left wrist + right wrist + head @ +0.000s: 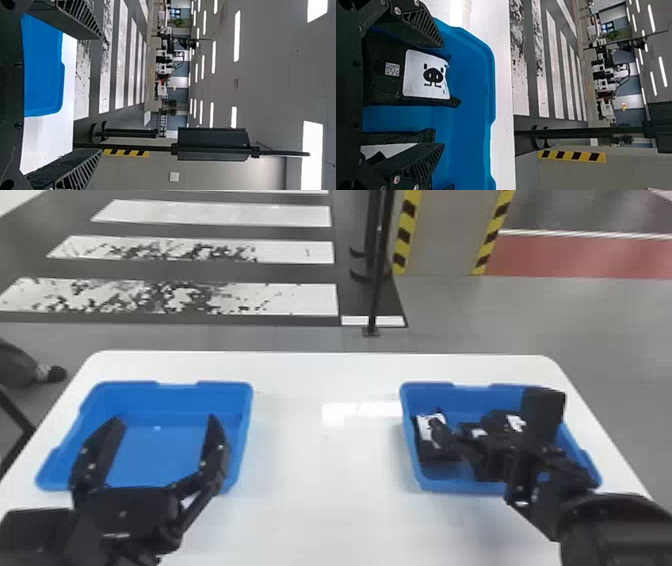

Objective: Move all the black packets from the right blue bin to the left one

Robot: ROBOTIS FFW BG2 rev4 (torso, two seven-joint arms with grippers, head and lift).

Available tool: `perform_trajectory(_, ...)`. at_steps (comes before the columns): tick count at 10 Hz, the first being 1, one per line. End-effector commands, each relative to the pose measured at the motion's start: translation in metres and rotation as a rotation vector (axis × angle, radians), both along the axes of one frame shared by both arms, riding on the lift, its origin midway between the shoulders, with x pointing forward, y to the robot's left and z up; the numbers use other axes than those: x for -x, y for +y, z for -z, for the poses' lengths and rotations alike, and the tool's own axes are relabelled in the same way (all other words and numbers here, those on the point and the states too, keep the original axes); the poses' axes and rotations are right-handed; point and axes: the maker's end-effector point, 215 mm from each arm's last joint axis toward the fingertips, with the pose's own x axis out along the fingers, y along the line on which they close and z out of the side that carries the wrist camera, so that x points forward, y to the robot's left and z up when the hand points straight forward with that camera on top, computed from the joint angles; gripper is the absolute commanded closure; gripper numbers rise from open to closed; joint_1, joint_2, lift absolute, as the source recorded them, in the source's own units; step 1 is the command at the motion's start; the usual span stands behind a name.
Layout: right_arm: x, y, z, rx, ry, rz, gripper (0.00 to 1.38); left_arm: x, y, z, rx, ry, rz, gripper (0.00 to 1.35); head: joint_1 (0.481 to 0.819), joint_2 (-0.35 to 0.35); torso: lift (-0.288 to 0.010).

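Head view: a grey floor with broad white stripes, some of them worn, lies beyond the work station. The white table carries two blue bins, set well apart, one toward each side. The left bin shows its bare blue bottom and inner walls. The right bin contains the black packets.

The left tool is seen against the left bin, its two fingers spread wide and gripping nothing. The right tool is at the right bin, fingers well apart, with no packet clamped between them.

Of the packets, one lies along the right bin's left wall, a white label on it. Another lies nearer the middle, partly behind the right tool; the exact count there cannot be determined.

Right wrist view: a packet lies in the bin, seen in the gap between the spread fingers. It bears a white label printed with a black animal face, and beside that a small square code.
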Motion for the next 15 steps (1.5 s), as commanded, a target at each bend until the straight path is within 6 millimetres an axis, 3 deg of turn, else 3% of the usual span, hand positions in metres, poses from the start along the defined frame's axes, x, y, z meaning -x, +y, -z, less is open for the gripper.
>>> perform_trajectory(1, -0.003, 0.002, 0.01, -0.019, 0.014, -0.01, 0.15, 0.0, 0.0, -0.002, 0.002, -0.007, -0.001, 0.0, 0.695, -0.049, -0.14)
perform_trajectory(5, 0.001, 0.02, 0.02, -0.027, 0.032, -0.043, 0.15, -0.001, 0.001, 0.0, 0.0, -0.002, -0.002, 0.0, 0.695, -0.031, -0.14)
perform_trajectory(9, 0.002, 0.021, 0.036, -0.003, 0.078, -0.052, 0.16, -0.001, 0.001, 0.0, -0.002, -0.002, 0.0, 0.0, 0.695, -0.023, -0.14)
perform_trajectory(10, 0.003, 0.02, 0.04, 0.001, 0.095, -0.051, 0.21, -0.001, 0.001, 0.0, -0.002, -0.002, 0.0, 0.0, 0.695, -0.024, -0.14)
perform_trajectory(11, 0.006, 0.017, 0.046, 0.01, 0.122, -0.052, 0.41, 0.0, 0.001, 0.0, -0.001, -0.005, 0.0, 0.0, 0.695, -0.024, -0.14)
perform_trajectory(12, 0.007, 0.018, 0.05, 0.01, 0.14, -0.056, 0.81, 0.0, 0.001, 0.0, -0.003, -0.005, 0.001, 0.0, 0.695, -0.025, -0.14)
perform_trajectory(13, 0.006, 0.02, 0.046, 0.008, 0.133, -0.058, 1.06, 0.0, 0.001, 0.0, -0.001, -0.007, 0.0, 0.0, 0.695, -0.026, -0.14)
perform_trajectory(15, 0.005, 0.022, 0.044, -0.001, 0.128, -0.059, 1.14, -0.001, 0.001, 0.0, -0.001, -0.01, 0.0, 0.02, 0.695, -0.024, -0.14)
